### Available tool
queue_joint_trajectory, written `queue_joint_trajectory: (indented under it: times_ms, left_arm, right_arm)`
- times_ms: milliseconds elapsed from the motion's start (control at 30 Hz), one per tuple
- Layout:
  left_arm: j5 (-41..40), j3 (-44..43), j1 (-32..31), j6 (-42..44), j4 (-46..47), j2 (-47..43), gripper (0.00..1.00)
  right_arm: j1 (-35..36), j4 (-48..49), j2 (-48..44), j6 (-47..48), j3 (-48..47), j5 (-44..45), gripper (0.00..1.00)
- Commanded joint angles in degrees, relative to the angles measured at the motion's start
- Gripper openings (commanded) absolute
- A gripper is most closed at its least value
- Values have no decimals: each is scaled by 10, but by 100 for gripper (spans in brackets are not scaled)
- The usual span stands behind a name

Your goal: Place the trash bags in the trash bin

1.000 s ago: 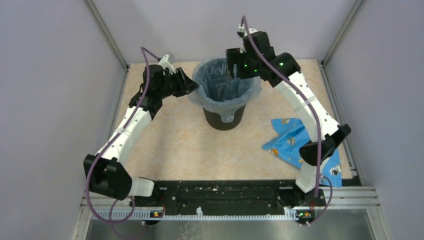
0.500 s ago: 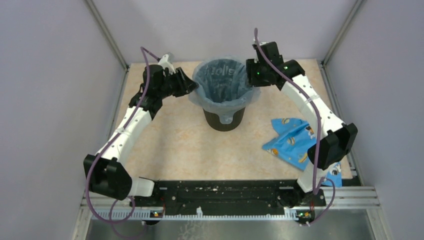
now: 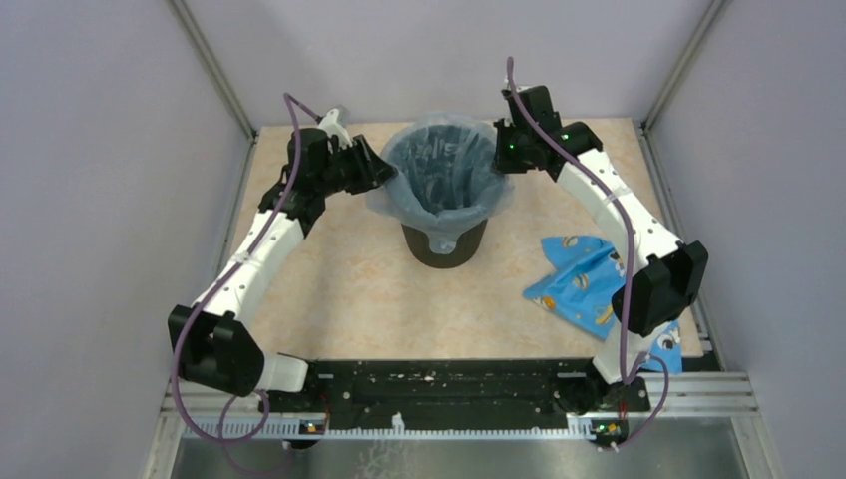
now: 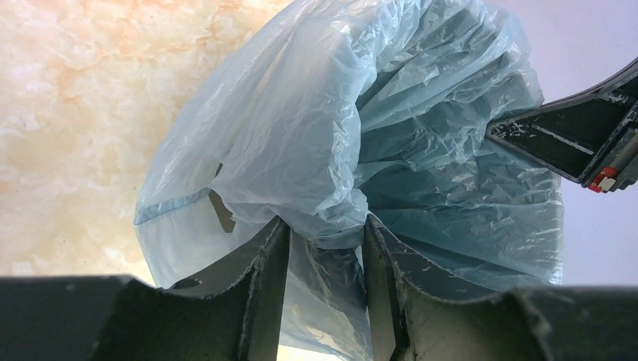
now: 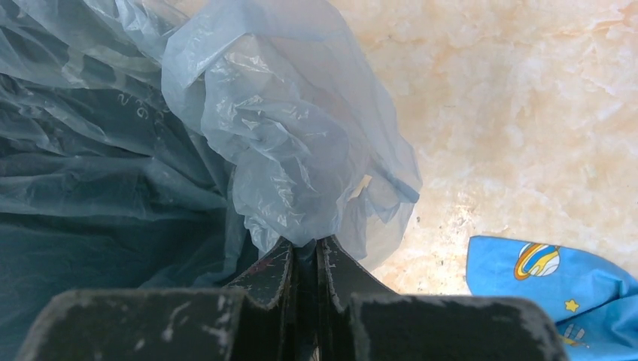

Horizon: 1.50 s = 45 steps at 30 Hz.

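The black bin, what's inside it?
A thin pale blue trash bag lines the trash bin, its edge spilling over the rim. The crinkled film covers the bottom, so anything beneath it cannot be seen.

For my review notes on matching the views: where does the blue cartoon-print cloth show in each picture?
Top external: blue cloth on the table, right of the bin.
Left wrist: not in view.
Right wrist: bottom-right corner.
Shared landmark: the pale trash bag.

Lab robot cell: plain grey walls (image 3: 90,200), aluminium frame (image 3: 211,68), marbled tabletop (image 3: 349,289).
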State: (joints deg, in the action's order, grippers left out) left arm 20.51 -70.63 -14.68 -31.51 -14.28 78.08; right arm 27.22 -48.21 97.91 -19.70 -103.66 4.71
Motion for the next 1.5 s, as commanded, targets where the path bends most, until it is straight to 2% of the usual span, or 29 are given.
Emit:
queue_joint_trajectory:
  times_ms: [0, 100, 233, 367, 467, 600, 667, 767, 900, 933, 967, 1200, 1467]
  left_arm:
    - [-11, -24, 3, 17, -18, 10, 47]
    - [-15, -27, 3, 21, -20, 7, 50]
    - [-14, -35, 3, 24, -22, 3, 62]
    - [-7, -39, 3, 26, -17, -4, 75]
    - [0, -40, 4, 27, -13, -12, 81]
    - [5, -41, 4, 26, -12, -23, 86]
    - [6, -39, 5, 28, -13, -29, 87]
    - [8, -39, 6, 30, -11, -37, 88]
    - [16, -40, 6, 38, -7, -50, 90]
    - [16, -40, 6, 41, -6, -55, 91]
    - [18, -40, 6, 44, -7, -59, 91]
    - [31, -22, 6, 64, -3, -90, 98]
    - [48, -1, 6, 97, -20, -133, 98]
  right_arm:
    - [-5, -10, 18, -5, -32, 22, 0]
    - [-4, -23, 29, -4, -43, 58, 0]
    - [-4, -38, 52, -7, -69, 102, 0]
    - [-4, -48, 71, -10, -100, 112, 0]
    - [-4, -52, 78, -12, -115, 104, 1]
    - [-4, -46, 72, -14, -116, 85, 23]
    - [-4, -41, 66, -16, -112, 74, 44]
    - [-4, -33, 52, -19, -103, 57, 65]
    - [-5, -24, 29, -23, -92, 44, 85]
    - [-4, -21, 19, -24, -87, 41, 94]
    - [-4, -19, 14, -24, -84, 38, 98]
    - [-5, 32, -66, -32, -28, -9, 99]
    - [-5, 111, -196, -45, 95, -43, 99]
